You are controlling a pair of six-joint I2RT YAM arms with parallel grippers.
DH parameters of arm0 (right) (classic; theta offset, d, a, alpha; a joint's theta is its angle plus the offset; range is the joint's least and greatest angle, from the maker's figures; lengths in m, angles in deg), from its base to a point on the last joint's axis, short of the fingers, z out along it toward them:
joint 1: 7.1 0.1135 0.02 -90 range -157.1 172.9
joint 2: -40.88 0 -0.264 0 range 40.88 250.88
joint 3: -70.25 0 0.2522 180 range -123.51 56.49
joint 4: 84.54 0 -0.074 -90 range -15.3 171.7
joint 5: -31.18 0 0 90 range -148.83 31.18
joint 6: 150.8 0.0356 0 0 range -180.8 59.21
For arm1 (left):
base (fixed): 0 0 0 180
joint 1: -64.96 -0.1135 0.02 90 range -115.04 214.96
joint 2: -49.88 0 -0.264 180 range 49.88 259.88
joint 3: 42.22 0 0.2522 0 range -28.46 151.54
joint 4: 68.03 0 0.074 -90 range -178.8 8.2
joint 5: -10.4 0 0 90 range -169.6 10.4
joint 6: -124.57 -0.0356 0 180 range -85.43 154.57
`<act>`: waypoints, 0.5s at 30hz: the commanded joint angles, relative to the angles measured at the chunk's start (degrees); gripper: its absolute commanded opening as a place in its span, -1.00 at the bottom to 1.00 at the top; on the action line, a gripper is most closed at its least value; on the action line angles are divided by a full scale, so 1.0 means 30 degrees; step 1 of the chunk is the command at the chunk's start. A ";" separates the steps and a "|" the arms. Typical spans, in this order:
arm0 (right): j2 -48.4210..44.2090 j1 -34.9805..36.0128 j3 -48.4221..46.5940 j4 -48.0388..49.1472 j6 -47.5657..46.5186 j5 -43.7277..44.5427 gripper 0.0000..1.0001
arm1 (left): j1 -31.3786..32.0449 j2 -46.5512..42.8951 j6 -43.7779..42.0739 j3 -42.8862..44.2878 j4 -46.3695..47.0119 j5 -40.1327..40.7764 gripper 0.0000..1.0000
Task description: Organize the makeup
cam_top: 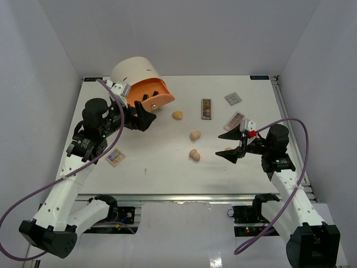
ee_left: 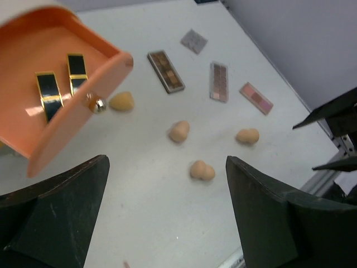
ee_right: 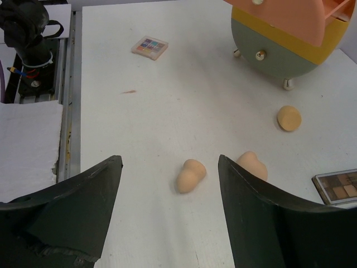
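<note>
- Drawer unit (cam_top: 134, 72) is sitting at the far left of the table (cam_top: 167, 167). Its orange drawer (ee_left: 33, 50) is standing open, with two black-and-gold cases (ee_left: 46, 95) lying inside.
- Left gripper (cam_top: 144, 117) is hovering just in front of the unit, by the open drawer, spread wide and carrying nothing.
- Right gripper (cam_top: 223, 145) is hanging well right of the unit, likewise gaping and empty.
- Brown palette (cam_top: 207, 109), grey palette (cam_top: 233, 99) and pink palette (cam_top: 235, 120) are lying well right of the unit. A multicolour palette (cam_top: 115, 157) is lying on its near side.
- Four sponges (ee_left: 179, 131) are lying loose right of the unit, the closest just beside the drawer.
- Judging: sorting is barely starting, with most pieces still out. The next move is probably a sponge pickup, which calls for straddling it with open fingers and closing gently, since it looks soft and rounded.
</note>
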 commanded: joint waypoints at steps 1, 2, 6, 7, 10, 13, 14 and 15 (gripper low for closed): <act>-0.0029 -0.0250 -0.0055 -0.1093 -0.2930 -0.1297 0.51 | 0.0038 -0.0402 0.0187 -0.2503 0.0255 -0.2171 0.91; 0.0012 -0.0273 -0.0055 -0.1217 -0.3168 -0.1297 0.51 | 0.0028 -0.0379 0.0187 -0.2848 0.0351 -0.2244 0.90; 0.0211 -0.0293 -0.0078 -0.1547 -0.3764 -0.1175 0.46 | 0.0125 0.0561 0.0239 -0.3470 0.0717 -0.1982 0.77; 0.0273 -0.0293 -0.0084 -0.1609 -0.3864 -0.1126 0.44 | 0.0285 0.1005 0.0184 -0.3426 0.0799 -0.1714 0.70; 0.0358 -0.0293 -0.0084 -0.1720 -0.4082 -0.0952 0.35 | 0.1464 0.2550 -0.0451 -0.2640 0.0904 0.0057 0.49; 0.0351 -0.0307 -0.0055 -0.1762 -0.4211 -0.0844 0.19 | 0.3004 0.4388 -0.1597 -0.1288 0.0869 0.2339 0.24; 0.0337 -0.0321 -0.0055 -0.1776 -0.4212 -0.0830 0.11 | 0.3482 0.5062 -0.1977 -0.0769 0.0827 0.3098 0.12; 0.0336 -0.0349 -0.0055 -0.1778 -0.4212 -0.0775 0.05 | 0.3765 0.5576 -0.2412 -0.0375 0.0717 0.3539 0.02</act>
